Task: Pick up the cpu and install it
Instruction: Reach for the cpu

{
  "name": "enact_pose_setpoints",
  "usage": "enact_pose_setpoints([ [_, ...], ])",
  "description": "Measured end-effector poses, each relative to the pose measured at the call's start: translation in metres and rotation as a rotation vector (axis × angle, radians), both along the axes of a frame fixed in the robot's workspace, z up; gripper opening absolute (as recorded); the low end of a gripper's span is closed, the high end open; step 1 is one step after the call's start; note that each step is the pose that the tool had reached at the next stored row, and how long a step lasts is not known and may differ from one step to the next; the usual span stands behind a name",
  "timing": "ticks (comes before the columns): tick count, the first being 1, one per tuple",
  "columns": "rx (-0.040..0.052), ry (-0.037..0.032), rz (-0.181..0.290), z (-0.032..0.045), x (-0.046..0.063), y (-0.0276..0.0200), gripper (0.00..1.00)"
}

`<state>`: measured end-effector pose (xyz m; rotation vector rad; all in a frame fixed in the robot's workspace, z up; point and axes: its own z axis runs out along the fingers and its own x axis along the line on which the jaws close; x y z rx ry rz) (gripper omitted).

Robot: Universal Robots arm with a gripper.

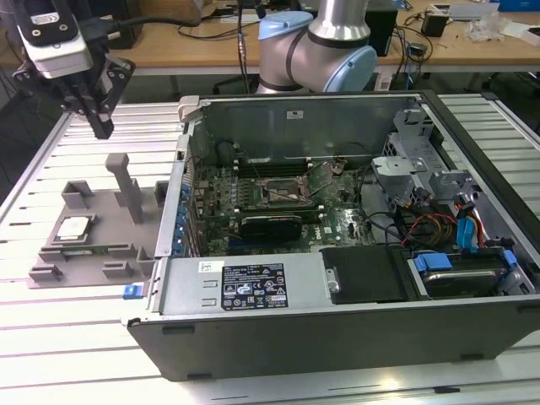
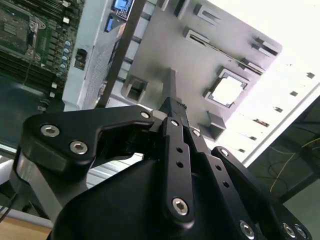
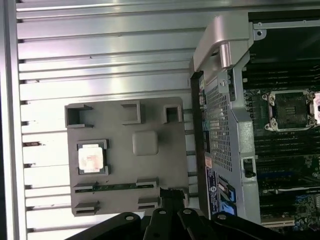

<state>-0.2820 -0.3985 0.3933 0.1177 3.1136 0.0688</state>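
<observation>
The cpu (image 1: 74, 226) is a small silvery square lying flat in a recess of the grey tray (image 1: 108, 240), at the exterior view's left. Both wrist views show the cpu (image 2: 227, 90) (image 3: 91, 158) seated in the tray (image 3: 150, 170). My gripper (image 1: 100, 125) hangs well above the tray's far side, its black fingers pressed together with nothing between them. In the wrist views the gripper (image 2: 171, 104) (image 3: 170, 194) points down at the tray, off to one side of the cpu. The open socket (image 1: 283, 196) (image 3: 292, 107) sits on the motherboard inside the case.
The open computer case (image 1: 253, 291) lies beside the tray, its side wall (image 3: 220, 125) standing between tray and motherboard. A tall grey post (image 1: 125, 181) and several blocks rise from the tray. Cables and a drive bay (image 1: 460, 253) fill the case's right part.
</observation>
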Motion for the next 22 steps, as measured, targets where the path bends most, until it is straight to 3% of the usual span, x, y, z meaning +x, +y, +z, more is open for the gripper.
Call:
enact_pose_setpoints([
  [22,0.0000,0.0000,0.000,-0.0003,-0.070,0.0014,0.11],
])
